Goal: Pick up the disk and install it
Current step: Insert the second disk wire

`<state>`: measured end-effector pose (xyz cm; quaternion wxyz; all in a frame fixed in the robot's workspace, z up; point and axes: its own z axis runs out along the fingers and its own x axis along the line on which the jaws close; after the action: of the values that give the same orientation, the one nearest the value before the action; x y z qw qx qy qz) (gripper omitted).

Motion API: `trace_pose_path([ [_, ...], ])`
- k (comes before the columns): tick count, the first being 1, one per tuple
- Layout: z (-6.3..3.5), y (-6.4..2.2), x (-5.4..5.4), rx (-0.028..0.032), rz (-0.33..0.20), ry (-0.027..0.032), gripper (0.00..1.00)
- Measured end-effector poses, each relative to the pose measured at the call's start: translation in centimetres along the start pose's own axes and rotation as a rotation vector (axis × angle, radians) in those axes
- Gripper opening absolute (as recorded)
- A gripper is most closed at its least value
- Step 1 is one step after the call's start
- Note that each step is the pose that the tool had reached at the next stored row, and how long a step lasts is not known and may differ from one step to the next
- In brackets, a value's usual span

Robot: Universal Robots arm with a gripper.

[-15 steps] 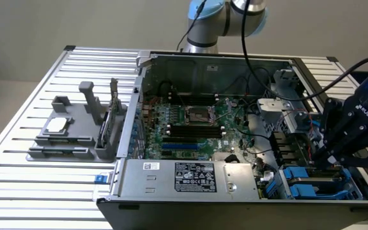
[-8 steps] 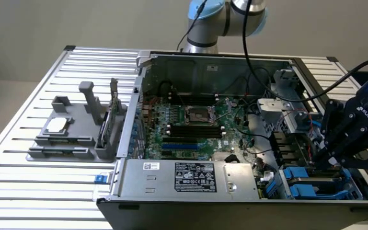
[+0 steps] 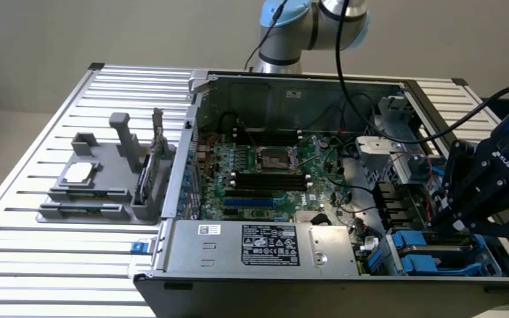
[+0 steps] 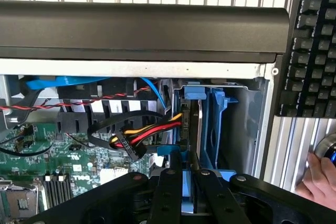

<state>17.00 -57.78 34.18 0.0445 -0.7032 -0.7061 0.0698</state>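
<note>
The open computer case (image 3: pixel 236 199) lies on the slatted worktop (image 3: pixel 42 252), and I'm at its blue drive bay (image 4: pixel 215 124) — the install step, I judge. My fingers (image 4: pixel 167 192) are clamped on the disk (image 4: pixel 191 129), held on edge, long axis pointing into the bay — seating needs straight, careful alignment.

The gripper (image 4: pixel 181 182) hides most of the disk (image 4: pixel 185 129); a hand (image 4: pixel 317 179) is cut off at the edge.

Open computer case (image 3: pixel 236 86), claw (image 3: pixel 453 222) low over blue drive bay (image 3: pixel 431 255)
</note>
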Motion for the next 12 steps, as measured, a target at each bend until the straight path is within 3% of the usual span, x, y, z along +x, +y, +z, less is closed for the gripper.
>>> trace_pose_path([
  [12,0.22,0.04,-0.02,0.0002,0.006,0.0018,0.16],
])
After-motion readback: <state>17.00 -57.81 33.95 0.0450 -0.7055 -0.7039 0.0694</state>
